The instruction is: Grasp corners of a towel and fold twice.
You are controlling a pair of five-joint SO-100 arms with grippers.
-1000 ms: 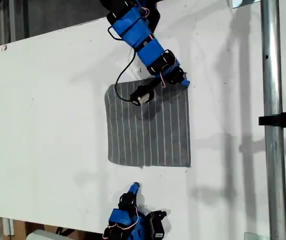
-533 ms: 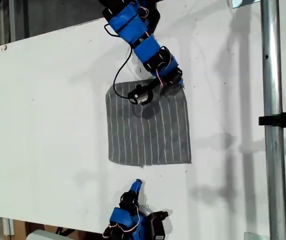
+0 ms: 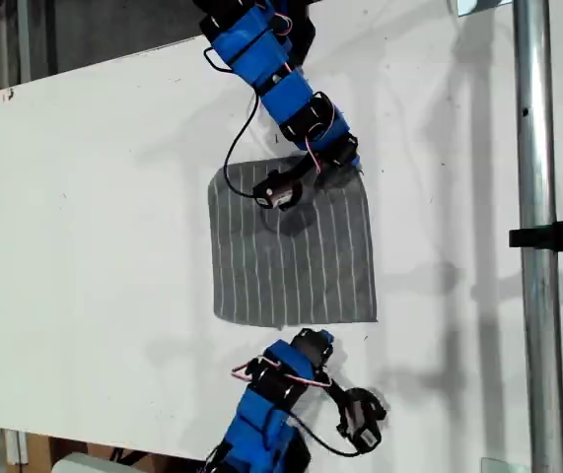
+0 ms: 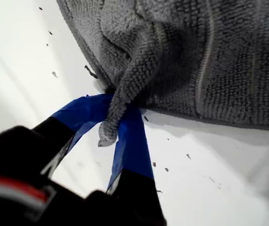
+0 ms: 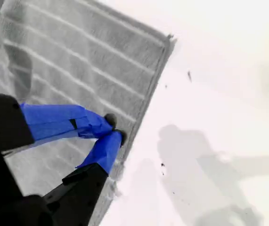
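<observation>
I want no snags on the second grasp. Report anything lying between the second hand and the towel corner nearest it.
Nothing visible does. My second hand hovers at the towel's edge, jaws together; only bare table and flat cloth lie between it and the corner at the exterior view's lower right. My first hand pinches another corner.

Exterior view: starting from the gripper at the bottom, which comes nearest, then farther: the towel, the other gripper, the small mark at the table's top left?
From my second gripper:
1. The towel: its lower edge lies right by the jaws.
2. My first gripper: across the towel, pinching the corner at the exterior view's upper right.
3. The small mark: far off at the exterior view's upper left.
</observation>
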